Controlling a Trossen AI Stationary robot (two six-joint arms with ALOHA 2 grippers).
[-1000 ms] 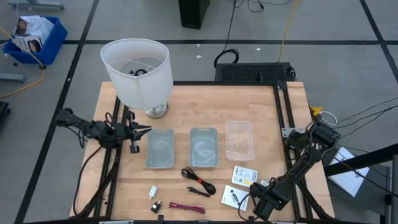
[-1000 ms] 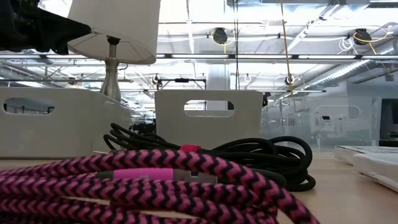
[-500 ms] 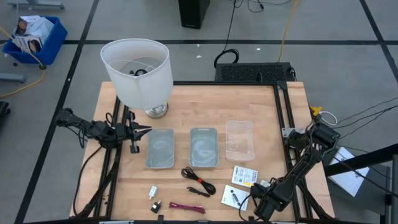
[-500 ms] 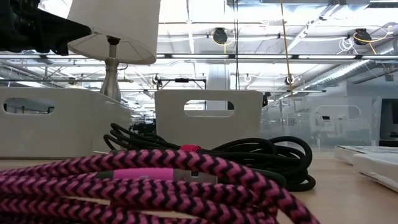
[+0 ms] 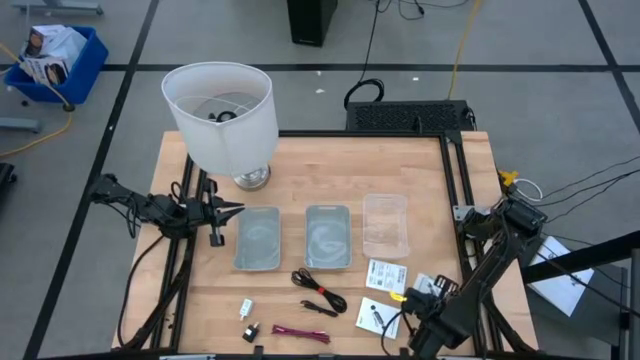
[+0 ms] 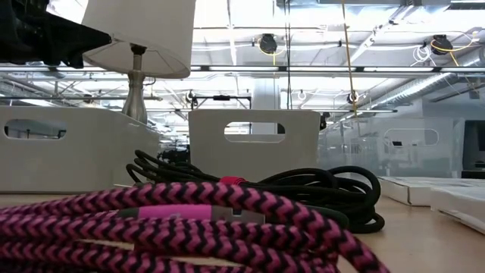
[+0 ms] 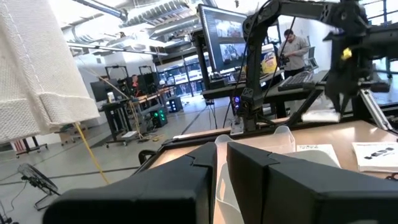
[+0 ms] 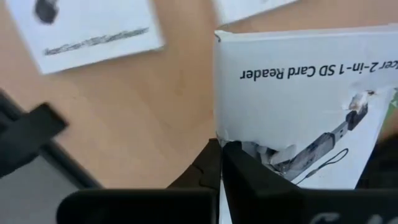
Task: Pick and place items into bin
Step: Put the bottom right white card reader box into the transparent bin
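Your right gripper (image 5: 415,298) is clamping a white packet (image 8: 298,118) at its edge, near the table's (image 5: 420,160) front right corner, beside two other packets (image 5: 386,275). A second ago that packet was lying flat; now it is lifting. Your left gripper (image 5: 232,208) is waiting, fingers together, beside the leftmost bin (image 5: 257,238).

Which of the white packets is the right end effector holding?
The packet printed "2-in-1 SD Card Reader", pinched at its edge by the right end effector. The other packet lies flat on the table.
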